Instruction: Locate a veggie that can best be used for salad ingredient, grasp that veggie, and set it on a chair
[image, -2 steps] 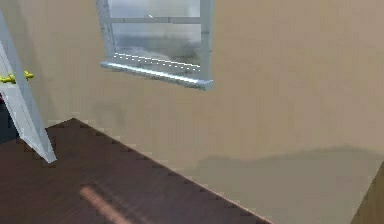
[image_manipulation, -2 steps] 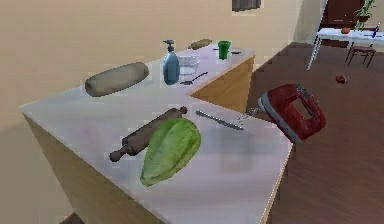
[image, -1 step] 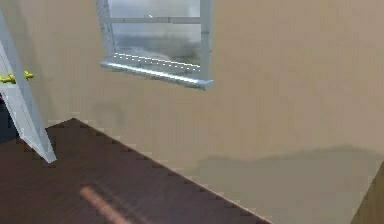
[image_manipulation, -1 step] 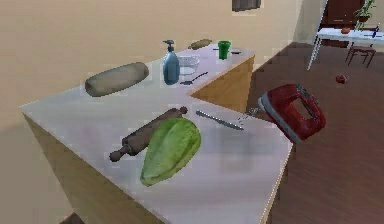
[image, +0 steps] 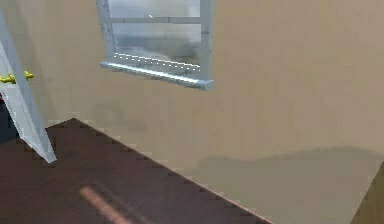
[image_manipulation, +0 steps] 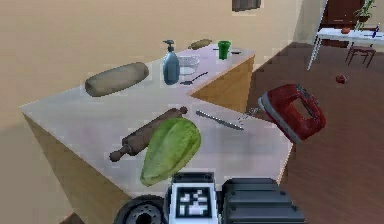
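Observation:
A green leafy lettuce (image_manipulation: 170, 150) lies on the pale countertop (image_manipulation: 70, 115) near its front edge in the arm side view. Just below it, at the bottom edge, I see the arm's end with a white marked square (image_manipulation: 196, 203) and the gripper's dark body (image_manipulation: 143, 211) to its right. The fingers' far end is not clear, so I cannot tell whether the gripper holds anything. Far off at the top right stands a white table (image_manipulation: 345, 36) with what looks like a dark red chair (image_manipulation: 360, 52) beside it.
On the counter lie a rolling pin (image_manipulation: 148, 133), a loaf (image_manipulation: 116, 78), a blue soap bottle (image_manipulation: 171, 66), a green cup (image_manipulation: 224, 48) and a knife (image_manipulation: 220, 119). A red appliance (image_manipulation: 293, 110) sits by its right corner. In the forward view: a tan wall, a window (image: 158, 38), a white door (image: 20, 85) and dark wood floor (image: 110, 180).

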